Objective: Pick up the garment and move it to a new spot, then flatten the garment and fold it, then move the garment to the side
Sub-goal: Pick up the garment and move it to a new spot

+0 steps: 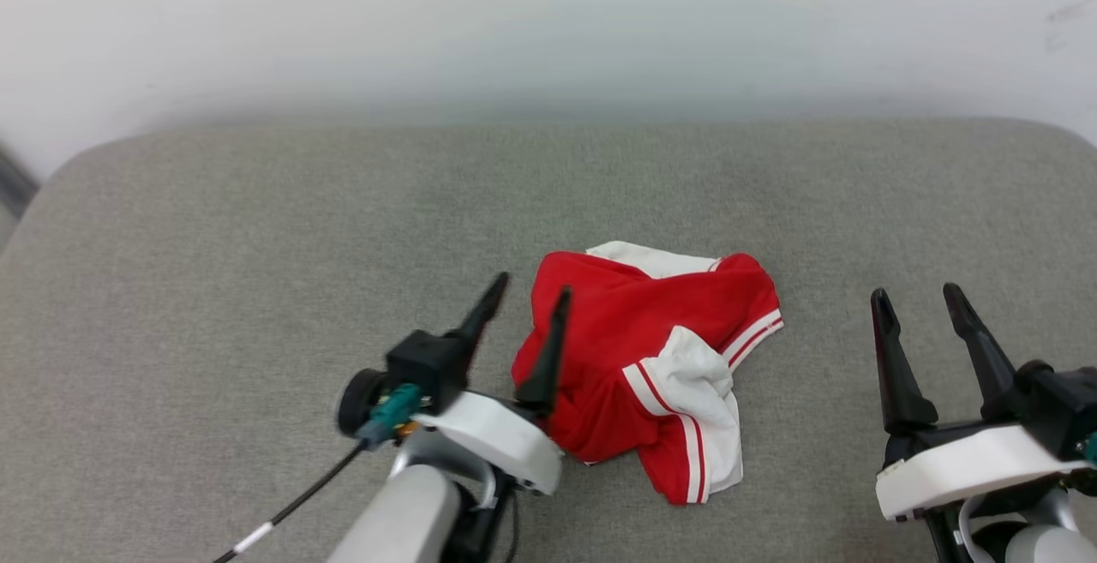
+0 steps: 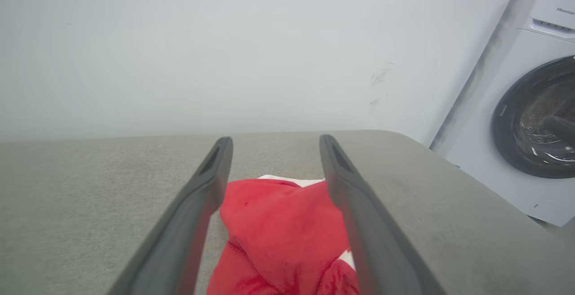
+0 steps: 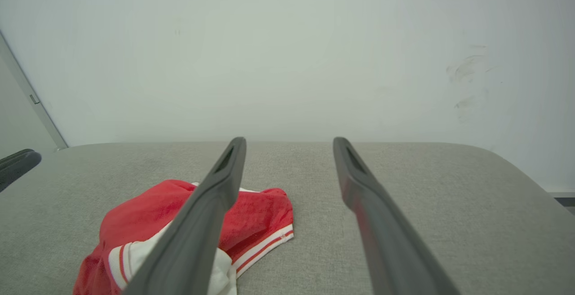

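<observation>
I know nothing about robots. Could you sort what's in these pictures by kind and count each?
Crumpled red-and-white short-sleeved T-shirt: 1
Black long-fingered end effectors: 2, the left end effector and the right end effector
White front-loading washing machine: 1
Grey fabric-covered surface: 1
Total: 5

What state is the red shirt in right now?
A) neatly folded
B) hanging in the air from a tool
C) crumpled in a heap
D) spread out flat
C: the red shirt lies bunched up on the grey surface, one white sleeve flopped over it.
</observation>
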Robot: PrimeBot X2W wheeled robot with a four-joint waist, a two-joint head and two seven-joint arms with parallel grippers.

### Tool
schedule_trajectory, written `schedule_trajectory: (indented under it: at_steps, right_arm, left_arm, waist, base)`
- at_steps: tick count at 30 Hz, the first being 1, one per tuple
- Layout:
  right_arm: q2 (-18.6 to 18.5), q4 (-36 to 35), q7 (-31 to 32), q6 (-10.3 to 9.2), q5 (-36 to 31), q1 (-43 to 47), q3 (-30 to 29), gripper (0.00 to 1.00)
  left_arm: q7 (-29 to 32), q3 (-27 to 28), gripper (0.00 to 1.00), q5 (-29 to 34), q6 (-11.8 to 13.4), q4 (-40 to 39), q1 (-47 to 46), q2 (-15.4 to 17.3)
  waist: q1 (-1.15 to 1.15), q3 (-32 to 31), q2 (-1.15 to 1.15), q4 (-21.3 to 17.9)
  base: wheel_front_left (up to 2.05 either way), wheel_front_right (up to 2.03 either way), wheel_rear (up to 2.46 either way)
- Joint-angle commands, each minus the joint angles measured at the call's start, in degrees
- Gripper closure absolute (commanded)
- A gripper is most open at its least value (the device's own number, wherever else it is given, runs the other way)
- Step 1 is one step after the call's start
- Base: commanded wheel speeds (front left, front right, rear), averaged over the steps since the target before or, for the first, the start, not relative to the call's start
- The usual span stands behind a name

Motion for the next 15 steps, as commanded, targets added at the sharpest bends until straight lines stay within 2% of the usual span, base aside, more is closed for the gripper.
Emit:
schedule_trajectory:
  at_steps: [1, 3, 4, 10, 15]
  right_arm:
    - [0.07, -0.1, 0.27, -0.04, 0.01, 1.19, -0.03, 0.0]
    - [0.07, -0.17, 0.48, -0.04, 0.29, 1.73, -0.18, 0.0]
    - [0.07, -0.17, 0.48, -0.04, 0.29, 1.73, -0.18, 0.0]
    - [0.07, -0.09, 1.1, -0.04, 0.75, 3.66, -0.7, 0.0]
    - [0.07, -0.24, 1.79, -0.04, 1.31, 5.06, -1.48, 0.0]
  left_arm:
    - [-0.54, 1.59, 0.0, -0.12, 1.22, -0.68, 1.24, 1.25]
    - [-0.86, 3.58, 0.0, 0.14, 2.78, -1.57, 2.19, 2.48]
    - [-0.86, 3.58, 0.0, 0.14, 2.78, -1.57, 2.19, 2.48]
    - [-1.07, 9.2, 0.0, 0.31, 6.89, -4.38, 6.71, 7.41]
    - [-1.16, 12.32, 0.0, -0.76, 8.06, -7.49, 10.79, 10.52]
  waist:
    - [0.0, -1.35, 0.0, 0.72]
    - [0.0, -1.97, 0.0, 0.86]
    - [0.0, -1.97, 0.0, 0.86]
    - [0.0, -3.32, 0.0, 0.84]
    - [0.0, -3.87, 0.0, 0.7]
  base:
    - [0.0, 0.0, 0.0]
    - [0.0, 0.0, 0.0]
    - [0.0, 0.0, 0.0]
    - [0.0, 0.0, 0.0]
    - [0.0, 0.0, 0.0]
